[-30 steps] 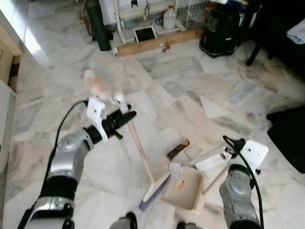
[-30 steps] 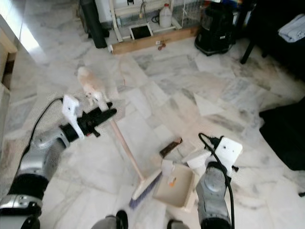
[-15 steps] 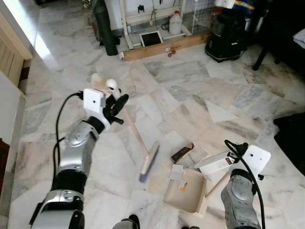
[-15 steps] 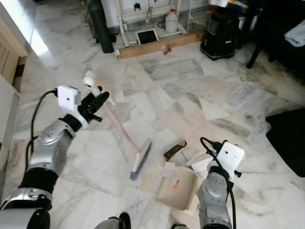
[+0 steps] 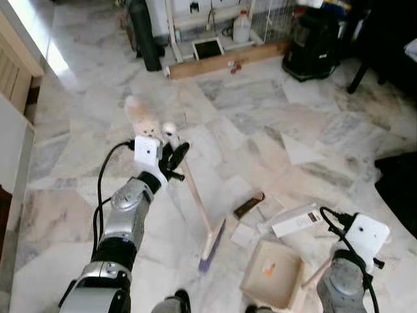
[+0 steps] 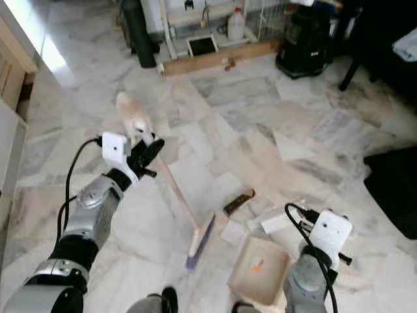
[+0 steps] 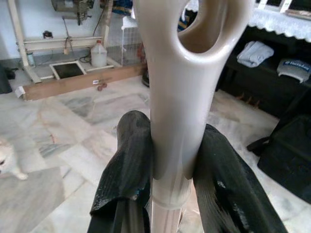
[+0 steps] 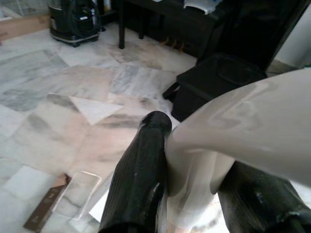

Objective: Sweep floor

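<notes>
The broom [image 5: 203, 218] head now sits farther from the dustpan [image 5: 273, 282], which lies lower right than before.

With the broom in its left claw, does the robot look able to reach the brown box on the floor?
Probably yes: the left claw grips the wooden-handled broom, whose bristles rest beside the flat brown box, with bare marble floor between them.

Left gripper [image 5: 171, 154] raised forward, fingers [image 7: 127, 160] clamped; right gripper [image 8: 189, 194] low, clamped too.
</notes>
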### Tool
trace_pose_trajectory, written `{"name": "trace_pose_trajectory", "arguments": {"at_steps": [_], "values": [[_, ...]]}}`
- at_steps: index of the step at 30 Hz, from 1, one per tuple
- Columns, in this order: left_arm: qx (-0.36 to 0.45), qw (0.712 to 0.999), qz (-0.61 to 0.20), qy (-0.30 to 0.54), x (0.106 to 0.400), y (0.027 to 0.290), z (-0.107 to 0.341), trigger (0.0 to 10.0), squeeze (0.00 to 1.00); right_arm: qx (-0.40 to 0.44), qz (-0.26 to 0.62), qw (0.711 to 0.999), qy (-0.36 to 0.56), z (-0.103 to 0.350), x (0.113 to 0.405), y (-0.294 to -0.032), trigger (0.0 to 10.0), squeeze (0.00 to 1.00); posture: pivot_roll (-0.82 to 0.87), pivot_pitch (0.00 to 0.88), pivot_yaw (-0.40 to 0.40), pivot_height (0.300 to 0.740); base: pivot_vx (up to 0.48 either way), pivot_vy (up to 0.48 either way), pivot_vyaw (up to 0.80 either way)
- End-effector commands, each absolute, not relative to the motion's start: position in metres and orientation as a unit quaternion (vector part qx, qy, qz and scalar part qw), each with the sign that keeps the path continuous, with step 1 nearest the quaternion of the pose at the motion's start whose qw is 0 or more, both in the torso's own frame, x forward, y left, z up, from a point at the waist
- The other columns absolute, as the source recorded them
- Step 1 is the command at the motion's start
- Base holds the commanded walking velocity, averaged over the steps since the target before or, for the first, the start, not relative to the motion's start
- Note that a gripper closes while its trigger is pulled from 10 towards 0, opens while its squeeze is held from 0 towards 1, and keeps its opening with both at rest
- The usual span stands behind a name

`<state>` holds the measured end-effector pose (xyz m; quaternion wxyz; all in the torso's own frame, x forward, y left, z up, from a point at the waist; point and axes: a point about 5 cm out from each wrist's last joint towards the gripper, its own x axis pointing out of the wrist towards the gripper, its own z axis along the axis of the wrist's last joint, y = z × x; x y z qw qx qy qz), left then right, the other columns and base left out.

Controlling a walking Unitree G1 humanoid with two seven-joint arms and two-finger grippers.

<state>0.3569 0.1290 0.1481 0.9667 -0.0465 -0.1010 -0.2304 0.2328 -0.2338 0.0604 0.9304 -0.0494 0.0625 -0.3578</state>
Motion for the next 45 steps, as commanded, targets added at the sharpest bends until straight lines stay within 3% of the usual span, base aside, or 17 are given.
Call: {"name": "trace_pose_trajectory", "arguments": {"at_steps": [1,14,24,33,45], "values": [[-0.038,0.967,-0.226,-0.109,0.358,0.126,0.149,10.0,0.00,-0.087,-0.369,0.919,0.106,0.049,0.220,-0.240,10.0,0.00,-0.09,0.316,0.035,0.740,0.000,0.000,0.00],[-0.003,0.966,-0.234,-0.112,0.363,0.103,0.146,10.0,0.00,-0.080,-0.360,0.923,0.109,0.058,0.210,-0.232,10.0,0.00,-0.13,0.368,0.035,0.740,0.000,0.000,0.00],[-0.080,0.935,-0.341,-0.064,0.359,0.080,0.138,10.0,0.00,-0.075,-0.364,0.921,0.120,0.058,0.205,-0.234,10.0,0.00,-0.12,0.367,0.046,0.740,0.000,0.000,0.00],[-0.118,0.925,-0.356,-0.064,0.359,0.099,0.145,10.0,0.00,-0.059,-0.354,0.926,0.119,0.057,0.214,-0.225,10.0,0.00,-0.09,0.352,0.056,0.740,0.000,0.000,0.00],[-0.116,0.944,-0.262,-0.161,0.361,0.154,0.194,10.0,0.00,-0.048,-0.346,0.929,0.123,0.052,0.221,-0.219,10.0,0.00,-0.07,0.329,0.064,0.740,0.000,0.000,0.00]]}}
